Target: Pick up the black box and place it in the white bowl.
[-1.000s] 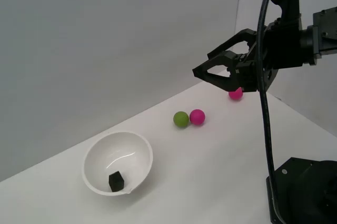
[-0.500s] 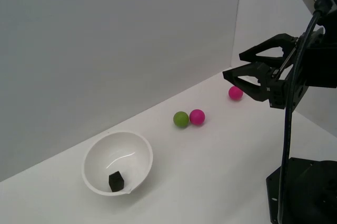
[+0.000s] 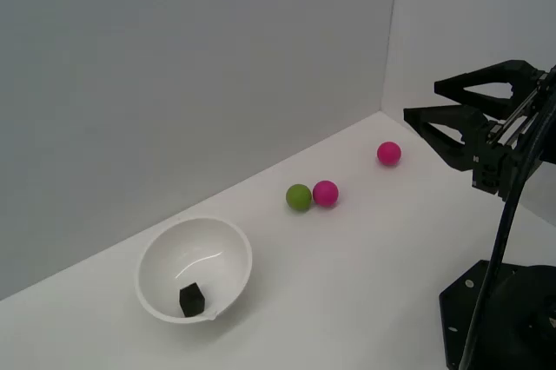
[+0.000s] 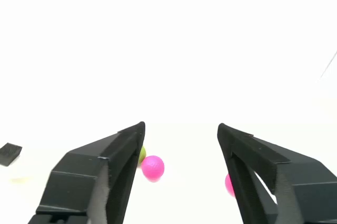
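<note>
The black box (image 3: 192, 300) lies inside the white bowl (image 3: 165, 249), on its bottom, at the exterior view's lower left. In the wrist view the box (image 4: 10, 153) shows as a small dark shape; the bowl is washed out there. My gripper (image 3: 421, 102) is open and empty, held high above the table at the exterior view's right, far from the bowl. Its two black fingers (image 4: 108, 169) stand wide apart around my gripper's midpoint (image 4: 180, 127).
A green ball (image 3: 299, 197) and a pink ball (image 3: 326, 193) touch each other mid-table. A second pink ball (image 3: 389, 154) lies further back, left of the gripper in the exterior view. The black robot base (image 3: 499, 318) stands at the lower right. Grey walls close the back.
The arm has drawn back toward the exterior view's right, away from the balls and the bowl. The gripper stays open. The box has not moved in the bowl.
</note>
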Robot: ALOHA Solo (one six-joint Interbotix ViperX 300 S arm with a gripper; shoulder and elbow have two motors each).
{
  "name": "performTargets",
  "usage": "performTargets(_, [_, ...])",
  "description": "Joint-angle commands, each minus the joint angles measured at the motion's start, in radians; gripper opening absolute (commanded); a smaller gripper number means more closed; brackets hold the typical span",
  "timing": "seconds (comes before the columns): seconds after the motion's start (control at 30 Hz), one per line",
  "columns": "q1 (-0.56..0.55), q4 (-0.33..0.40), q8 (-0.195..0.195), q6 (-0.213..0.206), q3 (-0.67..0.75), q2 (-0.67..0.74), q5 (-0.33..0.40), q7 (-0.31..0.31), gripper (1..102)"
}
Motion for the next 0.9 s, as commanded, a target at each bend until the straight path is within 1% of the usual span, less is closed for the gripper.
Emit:
performTargets(0.0, [0.017, 0.009, 0.000, -0.009, 0.018, 0.011, 0.003, -0.002, 64])
performTargets(0.03, [0.020, 0.012, -0.002, -0.008, 0.023, 0.015, 0.006, -0.002, 61])
performTargets(0.07, [0.023, 0.017, -0.006, -0.008, 0.028, 0.020, 0.011, -0.002, 59])
performTargets(0.17, [0.035, 0.031, -0.012, -0.008, 0.044, 0.037, 0.026, 0.000, 59])
performTargets(0.43, [0.067, 0.038, -0.015, -0.008, 0.112, 0.107, 0.031, 0.009, 59])
performTargets(0.77, [0.078, 0.037, -0.015, -0.008, 0.104, 0.098, 0.029, 0.009, 59])
performTargets(0.87, [0.077, 0.037, -0.023, -0.008, 0.094, 0.087, 0.029, 0.011, 59])
